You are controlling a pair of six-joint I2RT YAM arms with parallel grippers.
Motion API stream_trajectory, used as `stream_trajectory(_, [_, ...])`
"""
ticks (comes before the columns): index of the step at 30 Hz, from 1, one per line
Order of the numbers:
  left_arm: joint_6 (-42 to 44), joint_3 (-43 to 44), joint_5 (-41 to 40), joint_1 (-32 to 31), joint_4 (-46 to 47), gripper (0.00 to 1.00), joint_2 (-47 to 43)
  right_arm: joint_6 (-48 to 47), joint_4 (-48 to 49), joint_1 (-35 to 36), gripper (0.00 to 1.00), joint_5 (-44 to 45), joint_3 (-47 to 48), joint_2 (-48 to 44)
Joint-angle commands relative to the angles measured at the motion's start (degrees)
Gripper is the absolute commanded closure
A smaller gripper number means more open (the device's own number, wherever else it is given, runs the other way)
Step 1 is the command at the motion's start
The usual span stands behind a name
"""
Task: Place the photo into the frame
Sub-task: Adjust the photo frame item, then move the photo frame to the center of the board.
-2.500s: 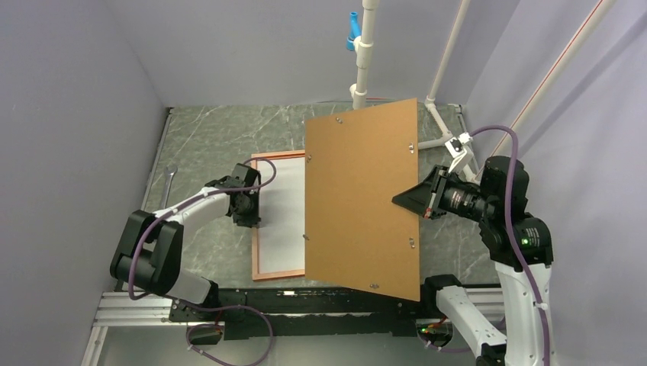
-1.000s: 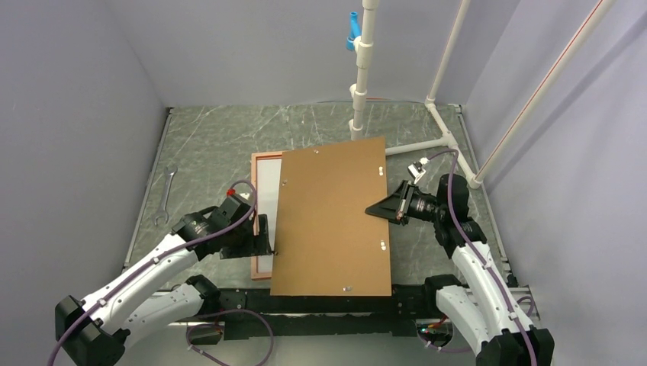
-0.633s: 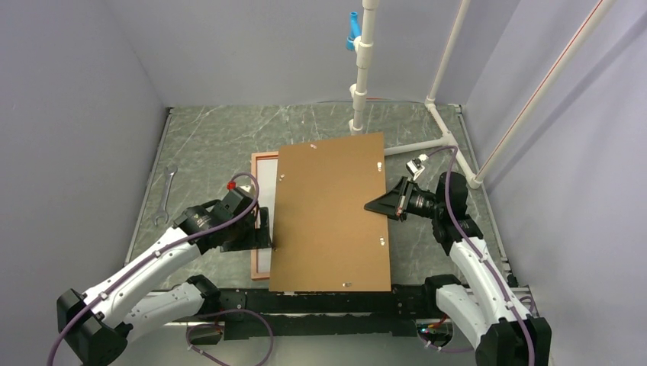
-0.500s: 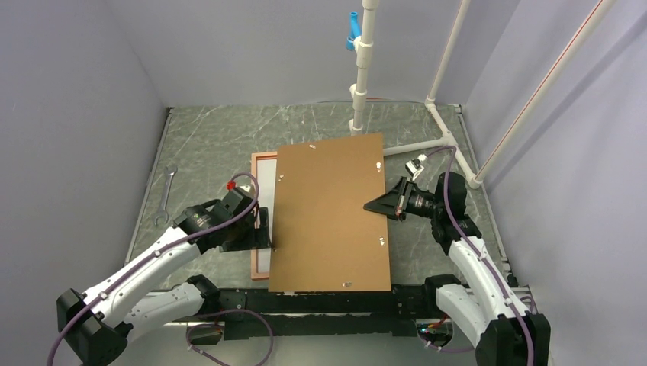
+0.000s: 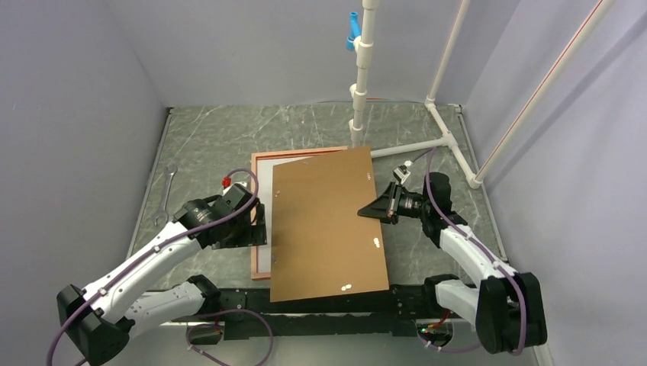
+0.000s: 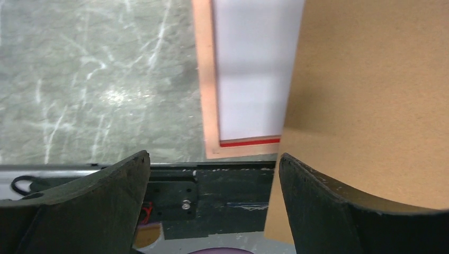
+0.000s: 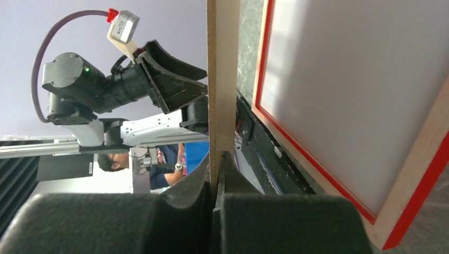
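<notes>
Top view: right end effector clenched on the backing board's right edge. The board, long axis near-far, overhangs the frame's right part.
Left wrist: left end effector released, just left of the board.
Right wrist: photo lies white-side up inside the frame.

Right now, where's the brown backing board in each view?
Top external: backing board centre, over the frame.
Left wrist: backing board on the right, frame left of it.
Right wrist: backing board edge-on at centre, frame to its right.
Shared landmark: the frame.
</notes>
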Motion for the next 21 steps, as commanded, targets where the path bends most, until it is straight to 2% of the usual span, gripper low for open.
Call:
stream_trajectory(1, [-1.31, 1.83, -5.34, -0.17, -5.30, 0.06, 2.36, -3.44, 5.23, 0.40, 1.00, -3.98, 2.55, 3.53])
stream_trajectory(5, [0.22, 0.71, -3.96, 1.05, -1.84, 0.07, 3.94, -4.73, 6.14, 0.60, 1.00, -4.10, 3.69, 7.62])
stream_trajectory(8, [2.78, -2.25, 0.95, 4.76, 3.91, 0.11, 4.36, -5.84, 6.01, 0.84, 1.00, -3.83, 5.24, 9.79])
stream_trajectory(12, [5.54, -7.08, 6.65, 10.52, 10.85, 0.21, 3.61, -8.79, 3.12, 1.10, 1.00, -2.76, 8.22, 12.54])
stream_trajectory(15, [7.43, -10.27, 9.97, 15.28, 15.19, 0.28, 3.69, -8.55, 4.68, 1.27, 1.00, -2.86, 9.60, 15.07])
stream_trajectory(21, [9.78, -13.24, 10.83, 20.41, 20.62, 0.39, 7.74, -9.80, 3.52, 2.19, 1.00, -1.68, 14.34, 19.92])
